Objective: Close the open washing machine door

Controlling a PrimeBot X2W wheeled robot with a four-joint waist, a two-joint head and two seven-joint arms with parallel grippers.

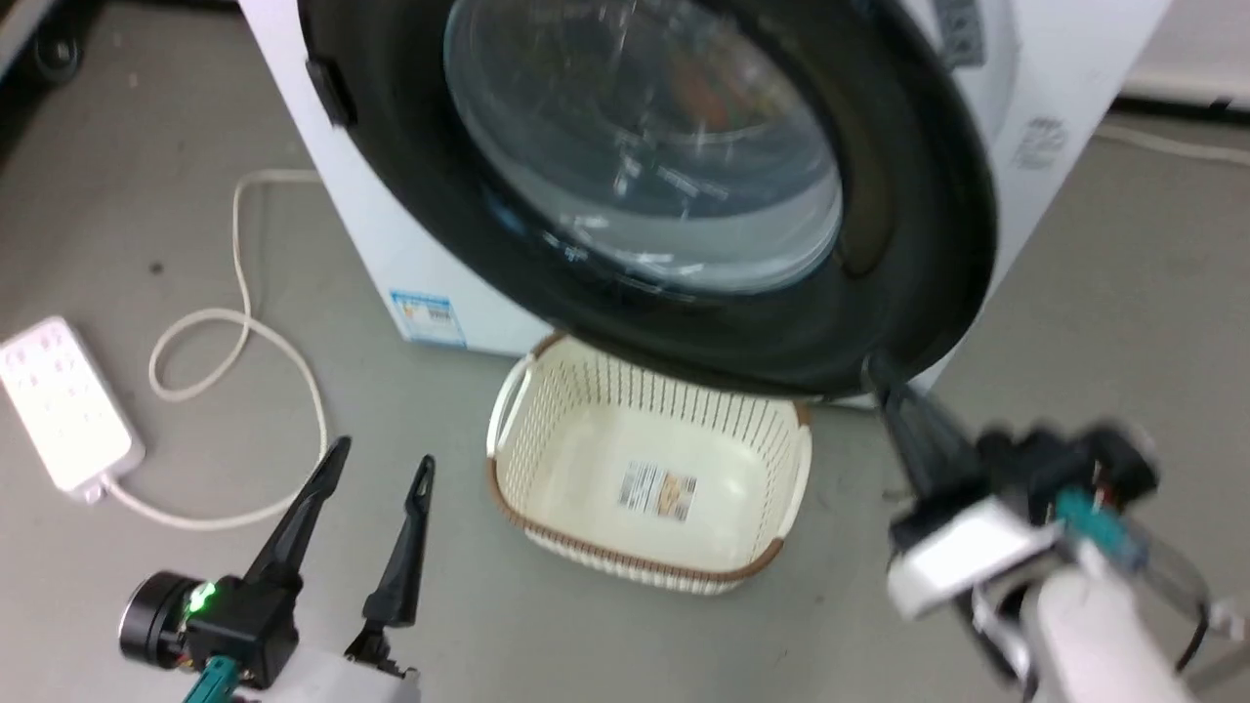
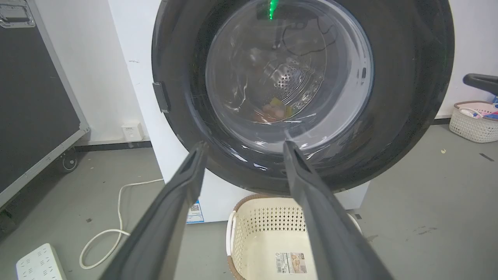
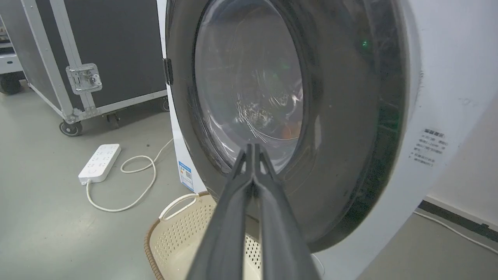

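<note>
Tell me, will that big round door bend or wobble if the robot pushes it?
The washing machine door probably stays stiff: thick black ring, domed glass. It looks heavy, so it likely swings slowly. Its glossy face may let the shut right pincer slide.

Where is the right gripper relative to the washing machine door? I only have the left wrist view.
Observer: The head view puts the right gripper at the lower right rim of the washing machine door; blur hides whether it touches.
Operator: Are its fingers open?
Observer: No. The right wrist view shows the fingers pressed together, tips pointing at the lower edge of the door glass.
Operator: How near the door is my left gripper?
Observer: In the head view the left gripper is open, over the floor left of the cream basket, apart from the door.
</note>
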